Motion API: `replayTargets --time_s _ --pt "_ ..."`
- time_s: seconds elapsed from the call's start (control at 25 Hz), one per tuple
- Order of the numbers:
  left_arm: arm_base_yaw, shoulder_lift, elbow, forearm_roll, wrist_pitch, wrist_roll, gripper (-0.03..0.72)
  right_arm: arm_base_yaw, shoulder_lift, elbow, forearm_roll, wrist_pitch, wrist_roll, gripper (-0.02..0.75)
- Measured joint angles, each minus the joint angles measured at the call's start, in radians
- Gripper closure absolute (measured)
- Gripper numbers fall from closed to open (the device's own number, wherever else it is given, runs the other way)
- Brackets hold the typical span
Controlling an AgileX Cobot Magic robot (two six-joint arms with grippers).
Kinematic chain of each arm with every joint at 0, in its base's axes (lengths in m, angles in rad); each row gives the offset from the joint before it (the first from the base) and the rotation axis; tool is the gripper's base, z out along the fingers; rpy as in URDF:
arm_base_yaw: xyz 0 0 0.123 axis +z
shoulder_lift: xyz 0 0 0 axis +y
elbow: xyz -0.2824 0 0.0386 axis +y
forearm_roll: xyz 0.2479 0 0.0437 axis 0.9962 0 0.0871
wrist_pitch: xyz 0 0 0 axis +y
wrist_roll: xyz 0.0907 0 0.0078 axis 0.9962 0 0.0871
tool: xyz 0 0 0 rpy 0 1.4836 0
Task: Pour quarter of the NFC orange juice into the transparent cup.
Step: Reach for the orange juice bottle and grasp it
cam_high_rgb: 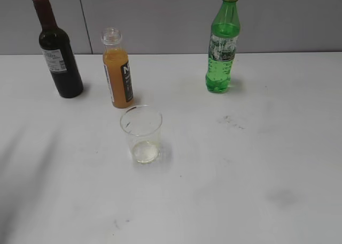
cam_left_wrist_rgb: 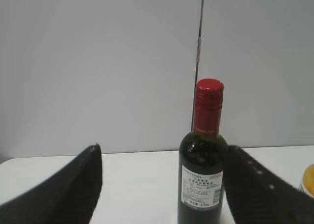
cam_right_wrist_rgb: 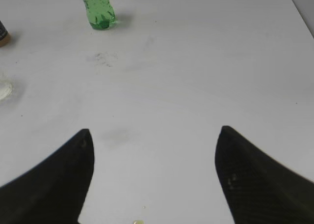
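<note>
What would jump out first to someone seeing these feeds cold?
Three bottles stand along the back of the white table: a dark wine bottle at left, the uncapped NFC orange juice beside it, a green bottle at right. The empty transparent cup sits just in front of the juice. Both grippers are open, holding nothing.

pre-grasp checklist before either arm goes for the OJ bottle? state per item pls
1. NFC orange juice upright, cap off: ok.
2. Transparent cup upright, just in front of the juice: ok.
3. Left gripper jaws open, nothing held: ok.
4. Right gripper jaws open, nothing held: ok.
5. Left gripper aimed at the juice: not ok, it faces the wine bottle.
6. Green bottle away from the juice: ok.
</note>
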Motion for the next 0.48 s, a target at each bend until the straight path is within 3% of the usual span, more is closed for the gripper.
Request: replayTargets --time_s 0.48 --pt "-0.027 0.224 -0.001 0.128 -0.146 -0.049 0.098 0.000 0.000 0.000 0.001 0.000 0.000 0.148"
